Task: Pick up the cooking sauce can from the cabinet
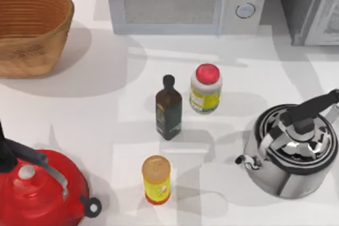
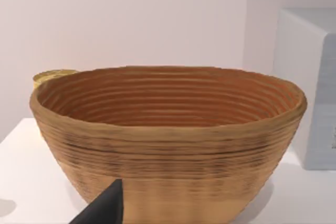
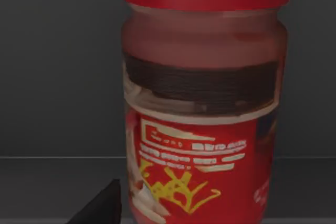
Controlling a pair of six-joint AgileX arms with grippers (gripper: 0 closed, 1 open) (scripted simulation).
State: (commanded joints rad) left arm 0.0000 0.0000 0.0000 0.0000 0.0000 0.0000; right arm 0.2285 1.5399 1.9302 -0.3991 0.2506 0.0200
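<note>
My right gripper [image 3: 102,205] sits right in front of the cooking sauce can [image 3: 205,103], which stands upright on a dark shelf inside the cabinet [image 1: 310,6] at the table's back right; I cannot tell whether its fingers are open or closed. My left gripper [image 2: 102,208] faces the woven basket [image 2: 168,140] at the back left.

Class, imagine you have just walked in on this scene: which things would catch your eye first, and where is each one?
The cooking sauce can looms close in the right wrist view, upright on a dark shelf. In the top view, a red kettle glows at the front left corner, opposite a shiny steel kettle on the right. A big woven basket sits at the back left.
</note>
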